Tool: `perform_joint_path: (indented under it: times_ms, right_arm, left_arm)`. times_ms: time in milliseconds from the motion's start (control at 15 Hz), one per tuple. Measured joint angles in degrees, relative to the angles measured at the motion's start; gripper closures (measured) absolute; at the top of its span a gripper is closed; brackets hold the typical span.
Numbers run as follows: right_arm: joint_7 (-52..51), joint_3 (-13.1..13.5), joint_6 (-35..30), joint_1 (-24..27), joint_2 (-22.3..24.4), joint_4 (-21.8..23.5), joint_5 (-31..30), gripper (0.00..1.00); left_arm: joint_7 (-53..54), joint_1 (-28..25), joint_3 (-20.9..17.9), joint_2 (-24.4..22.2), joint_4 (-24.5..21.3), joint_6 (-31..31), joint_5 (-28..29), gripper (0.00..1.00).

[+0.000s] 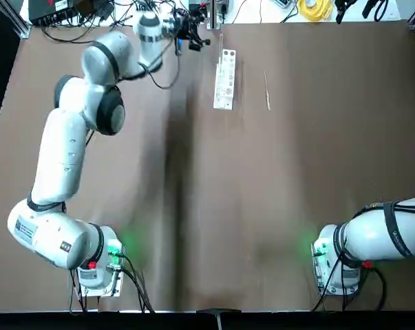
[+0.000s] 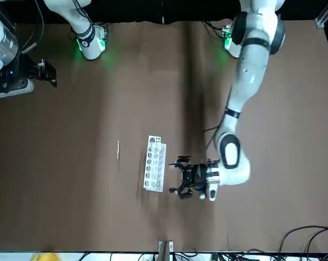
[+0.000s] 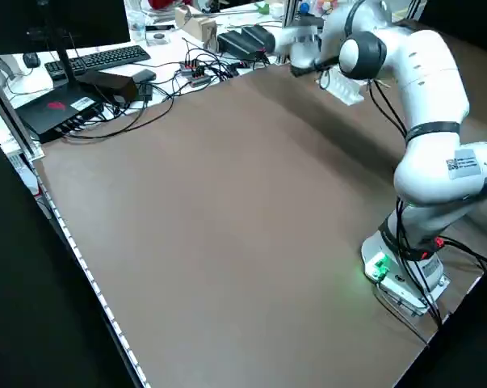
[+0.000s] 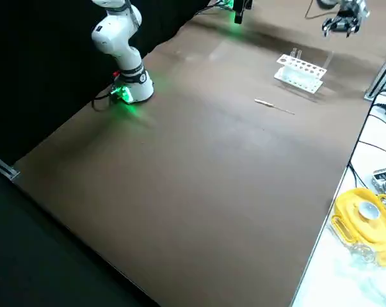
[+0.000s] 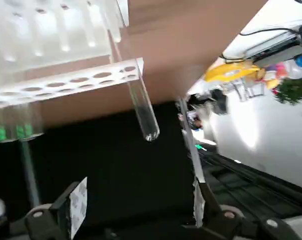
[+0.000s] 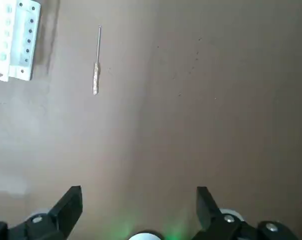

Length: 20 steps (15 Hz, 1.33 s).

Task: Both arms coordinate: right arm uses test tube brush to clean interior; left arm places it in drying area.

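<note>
The left gripper (image 2: 180,178), jaws spread and empty, hangs just beside the rack (image 2: 154,163), where a test tube (image 5: 140,105) stands slotted to drain. The brush (image 6: 96,65) lies well ahead of the open, empty right gripper (image 6: 135,205).

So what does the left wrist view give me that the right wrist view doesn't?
Only the left wrist view shows a test tube standing in the rack, seen close up with the left gripper open and empty nearby. Only the right wrist view shows the brush lying on the table beside the rack, untouched, far from the open right gripper. Both show the rack and table.
</note>
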<state>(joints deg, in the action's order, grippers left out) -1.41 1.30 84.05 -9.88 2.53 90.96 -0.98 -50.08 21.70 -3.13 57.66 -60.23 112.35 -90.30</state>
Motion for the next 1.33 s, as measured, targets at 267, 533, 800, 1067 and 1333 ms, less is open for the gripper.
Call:
perform_joint_path:
  times_ms: [267,533,800,1067,1333]
  right_arm:
    - [0.00,-0.02,0.06,-0.05,0.00,0.00,0.00,0.00]
    - [0.00,-0.02,0.15,-0.06,0.00,0.00,0.00,0.00]
    - [0.05,0.01,0.43,-0.02,0.00,-0.01,0.04,0.00]
    - [0.19,0.36,1.66,0.39,0.00,-0.04,-0.04,0.00]
    - [0.36,1.50,3.06,4.17,0.00,-0.12,-0.03,0.00]
  left_arm:
    - [-3.53,-4.65,-0.14,-7.54,-0.06,-8.97,20.66,0.00]
    - [-3.29,-7.45,-0.27,-14.07,-0.20,-18.31,43.98,0.00]
    - [6.31,-10.39,-0.32,-18.50,-0.41,-24.01,60.62,0.00]
    - [23.12,-11.35,-0.33,-23.09,-0.73,-24.63,73.11,0.00]
    - [35.48,-12.44,-0.45,-32.72,-6.58,-25.01,79.29,0.00]
